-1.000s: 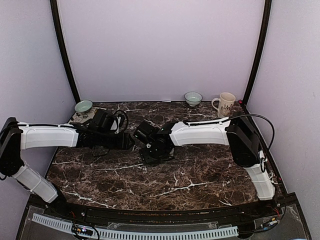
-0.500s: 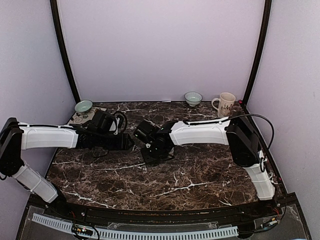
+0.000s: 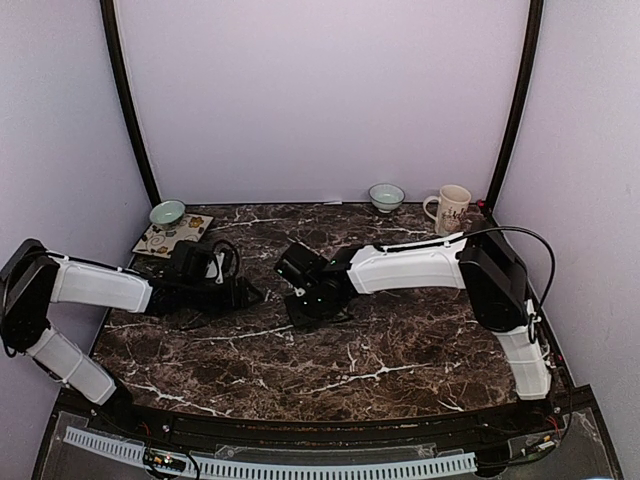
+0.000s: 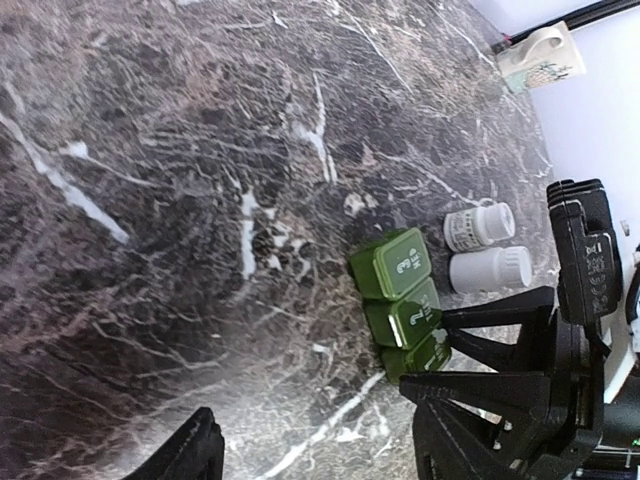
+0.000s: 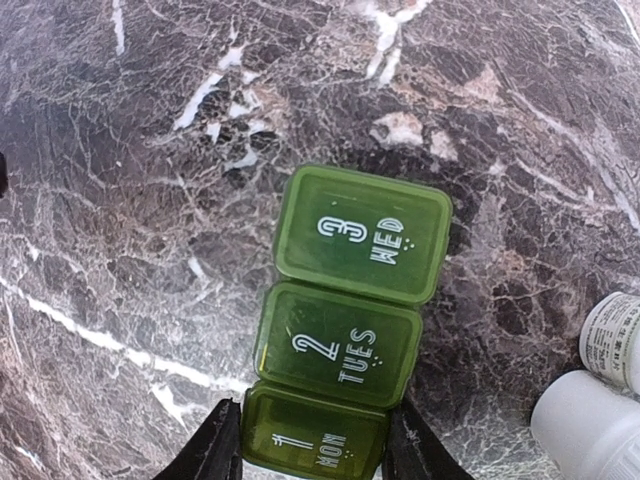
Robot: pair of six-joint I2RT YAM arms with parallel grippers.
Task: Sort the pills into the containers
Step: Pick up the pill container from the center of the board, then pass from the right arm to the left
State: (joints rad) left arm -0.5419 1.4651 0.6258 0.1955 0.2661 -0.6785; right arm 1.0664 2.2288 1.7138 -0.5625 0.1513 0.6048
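Organiser: green pill organiser (image 5: 345, 320) mid-table, long axis running straight out from the right gripper (image 5: 312, 445)
Right jaws: part-closed, pressing both sides of its MON end, seemingly gripping it
Other arm: left gripper (image 3: 250, 294) open, empty, well to the left; right arm nearer

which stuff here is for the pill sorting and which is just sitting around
For the job:
- green pill box
- two white pill bottles

Just lying about, by the look of it:
- mug
- two bowls
- patterned mat
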